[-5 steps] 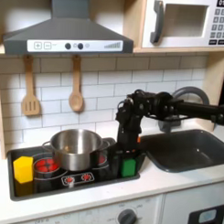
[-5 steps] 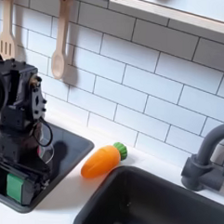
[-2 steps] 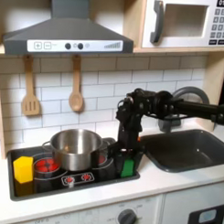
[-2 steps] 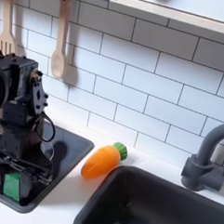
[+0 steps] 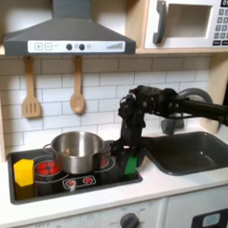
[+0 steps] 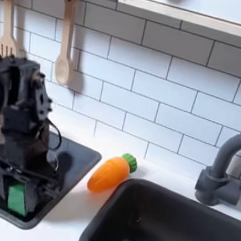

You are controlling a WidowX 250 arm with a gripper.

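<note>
My gripper (image 5: 131, 160) points down over the front right corner of the black stove top (image 5: 50, 192). It is shut on a small green block (image 5: 131, 167), which sits between the fingers just above the stove surface. In the second exterior view the gripper (image 6: 17, 191) and the green block (image 6: 17, 200) are at the lower left, over the stove's corner (image 6: 70, 165). A steel pot (image 5: 77, 150) stands to the left of the gripper in the first exterior view. An orange carrot (image 6: 110, 173) lies on the counter to the right of the stove in the second exterior view.
A yellow block (image 5: 23, 171) sits at the stove's left end. The dark sink (image 5: 194, 151) and grey faucet (image 6: 222, 173) lie to the right. A wooden spatula (image 5: 31, 94) and spoon (image 5: 77, 91) hang on the tiled wall, under a range hood (image 5: 67, 35) and microwave (image 5: 189, 23).
The gripper has risen slightly with the green block between its fingers, and the block has shifted a little over the stove corner. The pot, carrot and yellow block have stayed put.
</note>
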